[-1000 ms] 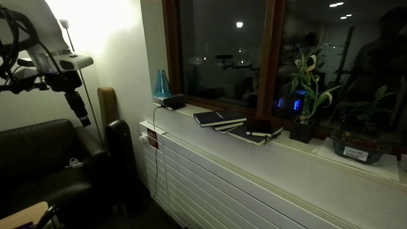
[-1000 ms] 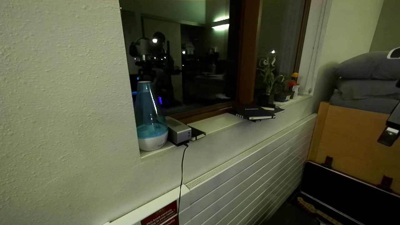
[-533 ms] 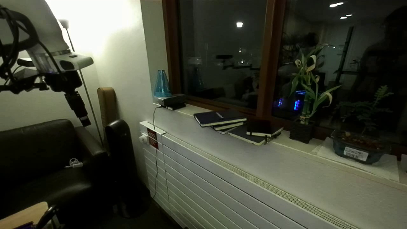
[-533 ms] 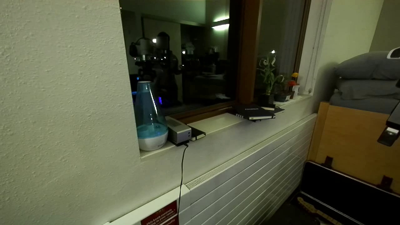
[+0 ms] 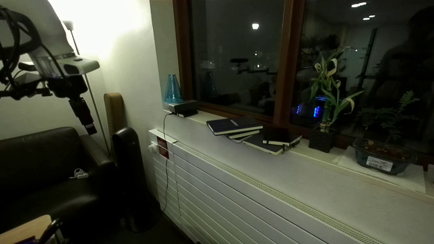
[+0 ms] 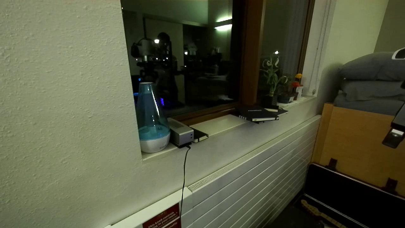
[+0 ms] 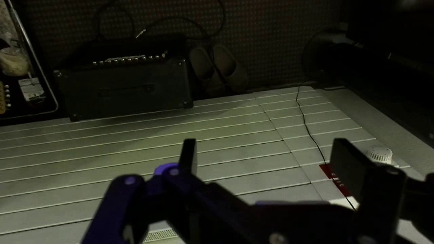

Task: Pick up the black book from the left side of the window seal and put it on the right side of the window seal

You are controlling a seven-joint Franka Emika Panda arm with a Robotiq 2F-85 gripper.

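The small black book (image 5: 188, 113) lies flat on the window seal (image 5: 204, 117) at its left end. It sticks out partly from beside a silver box. In an exterior view the black book (image 6: 200, 135) shows its pale page edge, on the window seal (image 6: 220, 125). My gripper (image 5: 91, 129) hangs in the air well away from the ledge, pointing down. It also shows at the right edge of an exterior view (image 6: 394, 137). In the wrist view my gripper (image 7: 262, 147) is open with nothing between its fingers. The black book is out of the wrist view.
A blue humidifier (image 6: 152, 131) and the silver box (image 6: 182, 132) with a hanging cord stand beside the book. Several dark books (image 5: 234, 125) are piled mid-ledge. A bamboo pot (image 5: 321, 140) and a planter (image 5: 379, 162) stand right. A slatted panel (image 7: 220, 149) lies below.
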